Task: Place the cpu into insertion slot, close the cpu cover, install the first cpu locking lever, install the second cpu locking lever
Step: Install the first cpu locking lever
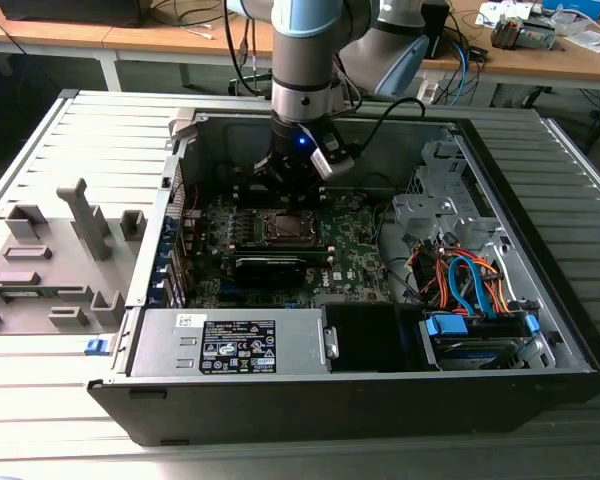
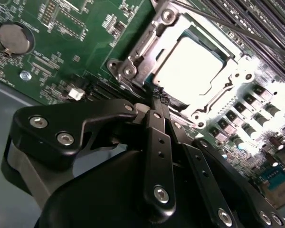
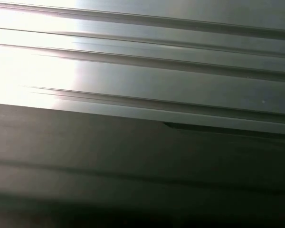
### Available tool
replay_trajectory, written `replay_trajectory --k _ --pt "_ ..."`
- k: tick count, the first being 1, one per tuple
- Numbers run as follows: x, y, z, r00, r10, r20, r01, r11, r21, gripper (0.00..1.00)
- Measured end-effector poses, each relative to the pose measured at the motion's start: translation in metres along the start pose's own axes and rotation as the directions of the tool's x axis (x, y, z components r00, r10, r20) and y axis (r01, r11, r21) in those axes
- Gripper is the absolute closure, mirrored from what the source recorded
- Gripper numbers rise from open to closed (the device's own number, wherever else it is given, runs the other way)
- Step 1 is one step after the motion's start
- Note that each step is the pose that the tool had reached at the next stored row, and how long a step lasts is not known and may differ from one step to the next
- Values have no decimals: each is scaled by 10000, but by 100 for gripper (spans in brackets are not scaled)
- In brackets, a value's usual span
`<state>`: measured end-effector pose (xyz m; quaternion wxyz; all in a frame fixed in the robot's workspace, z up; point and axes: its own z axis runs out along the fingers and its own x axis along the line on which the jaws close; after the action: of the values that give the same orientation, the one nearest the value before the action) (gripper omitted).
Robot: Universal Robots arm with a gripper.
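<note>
The cpu lies flat in its socket on the green motherboard, its pale silver top glaring in the light. The cpu cover is down around it as a silver frame. My gripper is shut, its black fingers pressed together with nothing seen between them. The tips hover at the socket's edge, right by the cover's corner. In the exterior view the gripper hangs inside the open computer case, just behind the socket with the cpu. I cannot make out how the locking levers stand.
A long black card sits in front of the socket, and a grey power supply lies along the case's front. A drive cage with coloured cables is at the exterior view's right. Grey fixtures stand on the ribbed table. A coin battery is on the board.
</note>
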<state>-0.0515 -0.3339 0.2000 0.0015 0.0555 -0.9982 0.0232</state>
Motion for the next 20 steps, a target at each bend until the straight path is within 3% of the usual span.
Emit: replay_trajectory --k 2,3,4,7,10,14,20 --pt "-50 -5 0 10000 -4 1 4 10000 1 89" --pt "-74 31 -50 10000 -11 11 11 10000 -17 89" --pt "-71 26 -171 10000 -9 3 9 10000 -2 89" --pt "-23 27 -164 10000 -10 6 10 10000 -29 89" --pt "79 39 -153 10000 -10 7 10 10000 -57 89" --pt "91 43 -95 10000 -9 13 9 9999 -108 89" --pt "90 45 -48 10000 -15 14 15 9999 -113 89"
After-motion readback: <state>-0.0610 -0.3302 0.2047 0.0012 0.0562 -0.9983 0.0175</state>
